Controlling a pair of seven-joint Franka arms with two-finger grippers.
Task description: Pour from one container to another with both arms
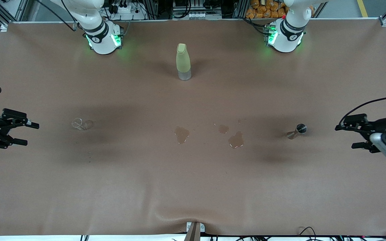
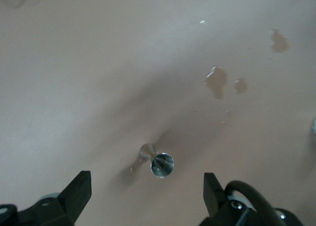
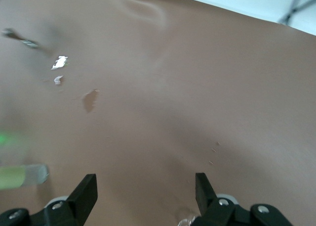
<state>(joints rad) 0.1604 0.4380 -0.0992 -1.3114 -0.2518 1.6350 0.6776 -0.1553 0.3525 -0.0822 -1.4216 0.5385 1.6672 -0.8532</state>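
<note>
A small metal jigger [image 1: 297, 131] stands on the brown table toward the left arm's end; in the left wrist view the jigger [image 2: 160, 164] shows its open mouth. My left gripper [image 1: 346, 136] [image 2: 147, 189] hangs open over the table's edge beside it, holding nothing. A clear glass [image 1: 79, 124] sits toward the right arm's end, only its rim [image 3: 186, 221] showing in the right wrist view. My right gripper [image 1: 31, 134] [image 3: 146, 186] is open and empty over the table beside the glass. A yellow-green bottle [image 1: 183, 62] [image 3: 22, 176] stands upright between the two arm bases.
Three wet spill patches lie mid-table: one [image 1: 182, 134] nearer the glass, two [image 1: 236, 140] [image 1: 223, 128] nearer the jigger, also seen as spills [image 2: 216, 81] [image 3: 90, 100]. A clamp [image 1: 194, 231] holds the table cover at the front edge.
</note>
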